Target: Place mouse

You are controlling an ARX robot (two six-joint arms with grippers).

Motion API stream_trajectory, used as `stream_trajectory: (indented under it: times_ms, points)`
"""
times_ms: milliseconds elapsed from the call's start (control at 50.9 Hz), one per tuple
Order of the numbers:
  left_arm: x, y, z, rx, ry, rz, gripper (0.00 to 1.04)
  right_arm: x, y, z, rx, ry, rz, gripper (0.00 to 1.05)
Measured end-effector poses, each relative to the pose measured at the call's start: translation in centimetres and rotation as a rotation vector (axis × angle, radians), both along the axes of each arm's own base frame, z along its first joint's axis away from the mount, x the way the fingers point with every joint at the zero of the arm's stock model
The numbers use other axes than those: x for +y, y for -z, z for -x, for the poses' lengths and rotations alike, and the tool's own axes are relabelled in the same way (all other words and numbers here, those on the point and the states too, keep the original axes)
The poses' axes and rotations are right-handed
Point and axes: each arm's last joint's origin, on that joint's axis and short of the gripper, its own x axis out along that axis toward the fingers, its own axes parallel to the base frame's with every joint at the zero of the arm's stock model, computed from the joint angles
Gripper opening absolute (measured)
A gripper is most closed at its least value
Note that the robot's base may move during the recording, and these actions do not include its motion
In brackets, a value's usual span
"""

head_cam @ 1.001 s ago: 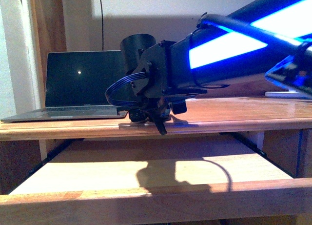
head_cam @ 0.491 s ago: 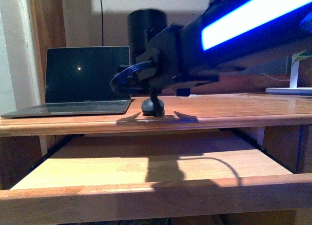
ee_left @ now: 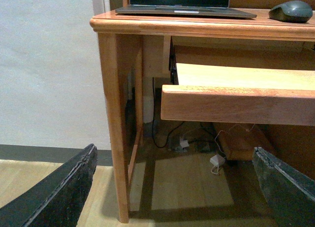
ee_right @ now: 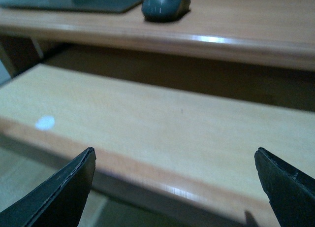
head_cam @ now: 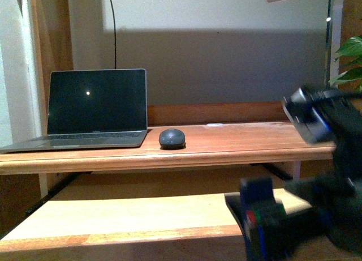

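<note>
Now, mouse (head_cam: 172,138): dark grey and domed, it lies flat on the desk top (head_cam: 249,141), just beside the near right corner of the laptop (head_cam: 93,111). Nothing touches it.
Mouse from the wrists: it shows near the front edge of the desk in the left wrist view (ee_left: 291,11) and beside the laptop's corner in the right wrist view (ee_right: 165,4), well apart from both tools.
Laptop: lid upright, screen dark except for one small bright dot, base flat on the desk toward its left end (ee_left: 182,11).
Pull-out shelf (head_cam: 130,215): pale wood, drawn out below the desk top, its surface bare in the right wrist view (ee_right: 147,118).
Right gripper (ee_right: 173,153): jaws spread wide with nothing between them. The two dark fingers (ee_right: 288,187) frame the shelf's front edge.
Right arm (head_cam: 334,159): a dark, blurred mass low on the right of the front view. Its parts are too smeared to tell apart.
Left gripper (ee_left: 174,149): jaws also spread wide and holding nothing. It sits low beside the desk's left leg, its fingers (ee_left: 64,192) dark and worn at the edges.
Under the desk: loose cables (ee_left: 197,141) and a small white plug (ee_left: 215,161) lie on the floor.
Background: a thin dark cord (head_cam: 113,29) runs down the wall behind the laptop, and green leaves (head_cam: 348,60) show at the right edge.
</note>
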Motion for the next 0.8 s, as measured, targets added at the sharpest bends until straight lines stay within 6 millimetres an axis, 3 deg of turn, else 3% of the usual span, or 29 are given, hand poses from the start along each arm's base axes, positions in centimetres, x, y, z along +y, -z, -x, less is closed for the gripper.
stream_trajectory:
  times_ms: [59,118,295,668,805]
  points:
    - [0.0,0.0,0.0,0.0,0.0,0.0,0.97,-0.6,2.9,1.3,0.028,-0.005,0.064,0.97]
    - [0.0,0.0,0.0,0.0,0.0,0.0,0.97,-0.5,4.5,1.8,0.046,-0.006,0.101,0.97]
    - [0.0,0.0,0.0,0.0,0.0,0.0,0.97,1.1,6.7,1.0,0.037,0.002,0.156,0.97]
    - [0.0,0.0,0.0,0.0,0.0,0.0,0.97,4.3,7.0,-1.9,0.031,0.065,0.156,0.97]
    - [0.0,0.0,0.0,0.0,0.0,0.0,0.97,6.3,6.6,-3.7,0.025,0.102,0.136,0.97]
